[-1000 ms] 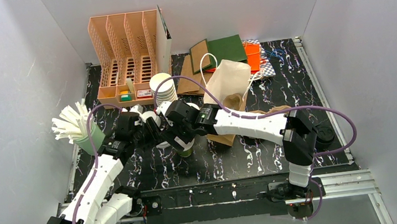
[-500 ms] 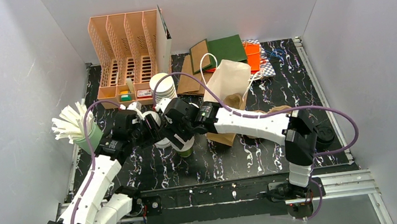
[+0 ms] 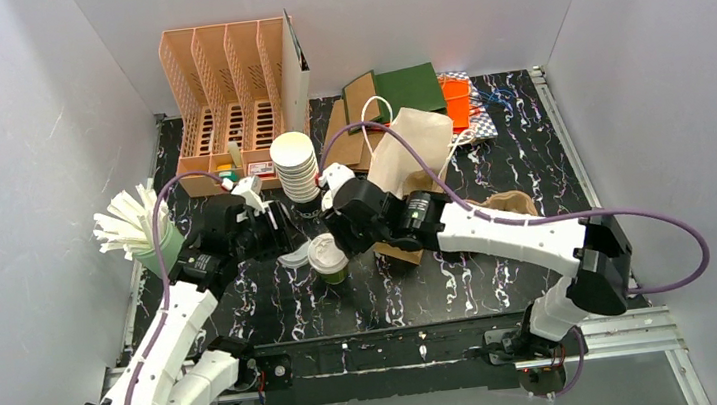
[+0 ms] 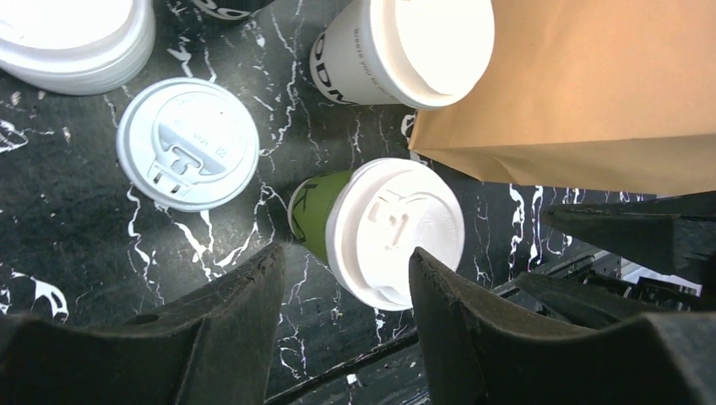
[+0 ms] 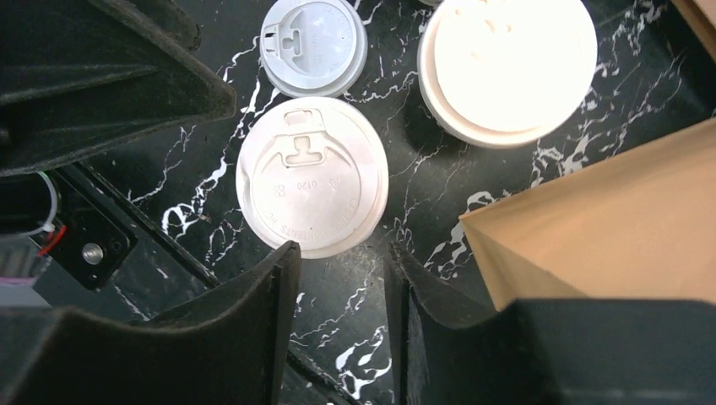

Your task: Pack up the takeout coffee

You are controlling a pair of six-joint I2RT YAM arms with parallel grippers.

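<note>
One takeout coffee, a green paper cup [image 3: 330, 272] [image 4: 314, 213] capped with a white sip lid [image 3: 325, 252] [image 4: 394, 232] [image 5: 312, 177], stands upright on the black marbled table [image 3: 444, 284]. My left gripper [image 3: 275, 234] [image 4: 346, 253] hovers just left of it, open, and the cup sits beyond its fingertips, not between them. Just right of and above the cup is my right gripper [image 3: 338, 233] [image 5: 344, 253], its jaws narrowly open over bare table. A loose flat lid [image 3: 295, 259] [image 4: 187, 143] [image 5: 312, 46] lies beside the cup.
A stack of lidless cups [image 3: 295, 164] [image 4: 405, 46] [image 5: 507, 67] stands behind. Brown paper bags [image 3: 410, 152] [image 4: 591, 93] [image 5: 608, 219] lie close on the right. A peach organizer [image 3: 229, 105] is at the back left, a straw holder [image 3: 142, 235] at the left wall.
The right gripper has drawn away from over the green cup, leaving its lidded top in plain view. The right arm swung back to the right and its jaws narrowed. The left jaws widened slightly.
</note>
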